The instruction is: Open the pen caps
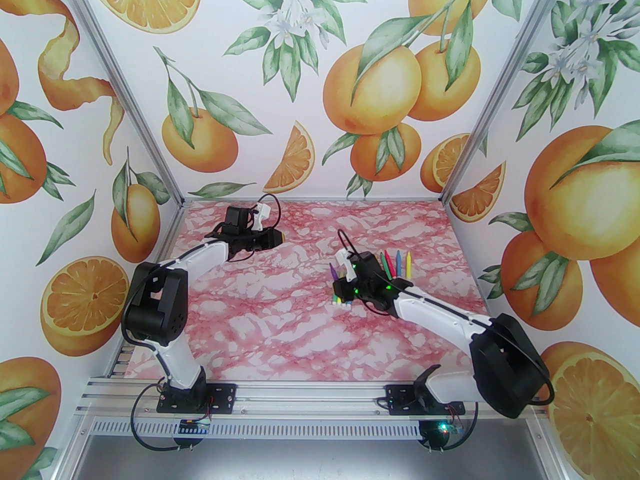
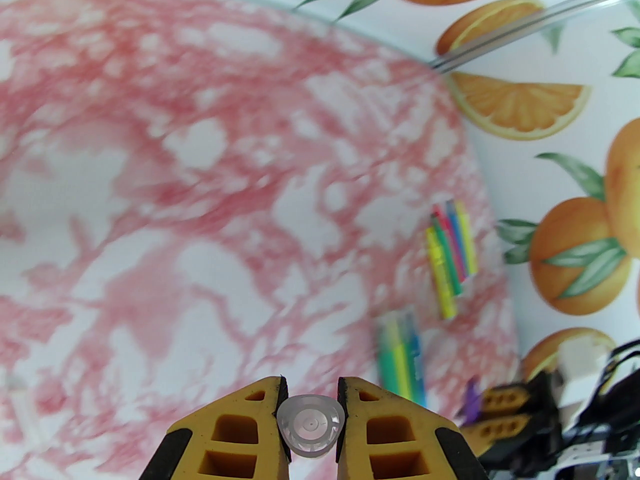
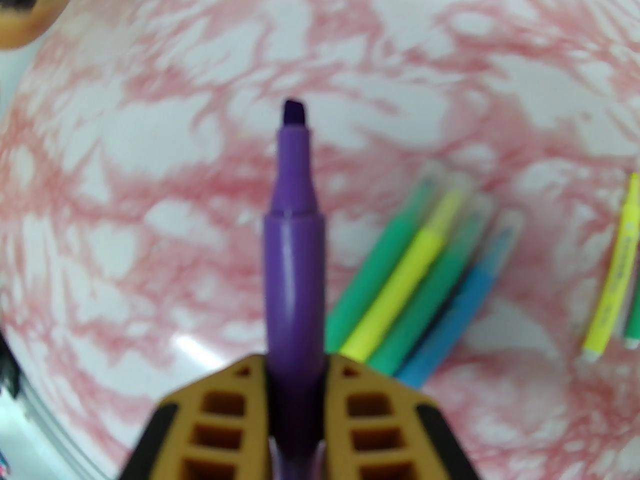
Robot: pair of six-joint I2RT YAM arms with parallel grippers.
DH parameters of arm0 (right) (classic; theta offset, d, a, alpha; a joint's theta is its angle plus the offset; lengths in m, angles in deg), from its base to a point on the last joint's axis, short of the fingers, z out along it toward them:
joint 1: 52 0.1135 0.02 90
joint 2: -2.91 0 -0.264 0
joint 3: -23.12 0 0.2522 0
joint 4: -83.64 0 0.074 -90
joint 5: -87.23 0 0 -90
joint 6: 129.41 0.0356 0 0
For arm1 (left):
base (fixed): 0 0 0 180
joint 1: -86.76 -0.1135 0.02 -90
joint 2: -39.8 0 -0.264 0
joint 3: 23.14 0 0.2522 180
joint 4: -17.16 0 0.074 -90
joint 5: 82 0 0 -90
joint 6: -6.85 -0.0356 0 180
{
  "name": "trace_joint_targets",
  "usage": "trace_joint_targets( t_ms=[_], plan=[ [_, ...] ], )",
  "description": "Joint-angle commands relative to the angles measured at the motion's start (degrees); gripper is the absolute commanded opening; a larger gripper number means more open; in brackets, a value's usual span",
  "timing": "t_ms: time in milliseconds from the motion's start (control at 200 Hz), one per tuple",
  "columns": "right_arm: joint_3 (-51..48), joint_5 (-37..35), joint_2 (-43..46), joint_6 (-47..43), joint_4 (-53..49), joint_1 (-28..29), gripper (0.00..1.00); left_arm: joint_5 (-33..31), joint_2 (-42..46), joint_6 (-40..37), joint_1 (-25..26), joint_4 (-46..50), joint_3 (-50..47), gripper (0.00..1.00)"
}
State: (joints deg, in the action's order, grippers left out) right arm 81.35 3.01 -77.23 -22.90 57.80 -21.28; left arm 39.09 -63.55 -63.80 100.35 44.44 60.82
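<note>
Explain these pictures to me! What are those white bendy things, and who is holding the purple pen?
The white things are two robot arms: the left arm and right arm. One picture looks down from above. The other two come from small cameras on each wrist, so you see yellow fingers close up. The pink table has coloured pens lying on it. The right gripper squeezes a purple pen with its tip bare. The left gripper pinches a small clear round piece, probably that pen's cap.
</note>
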Motion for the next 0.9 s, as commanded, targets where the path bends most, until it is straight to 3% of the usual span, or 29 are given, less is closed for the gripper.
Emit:
trace_joint_targets(
  t_ms=[0, 165, 520, 896],
  plan=[
    [1.75, -5.87, -1.22, 2.91, 0.58, -3.44, 0.00, -8.38, -0.43, -7.86, 0.13, 11.18, 2.61, 0.00],
    [3.29, -8.75, -3.21, 3.26, -1.02, -7.50, 0.00, -14.48, -1.95, -10.25, 0.17, 15.04, 3.28, 0.00],
    [7.93, -13.81, -11.69, 4.85, -4.51, -9.70, 0.00, -21.85, -6.30, -12.05, 0.22, 17.93, 3.98, 0.00],
    [10.29, -14.66, -17.23, 7.34, -6.03, -10.59, 0.00, -23.27, -8.94, -12.94, 0.13, 16.81, 4.34, 0.05]
  ],
)
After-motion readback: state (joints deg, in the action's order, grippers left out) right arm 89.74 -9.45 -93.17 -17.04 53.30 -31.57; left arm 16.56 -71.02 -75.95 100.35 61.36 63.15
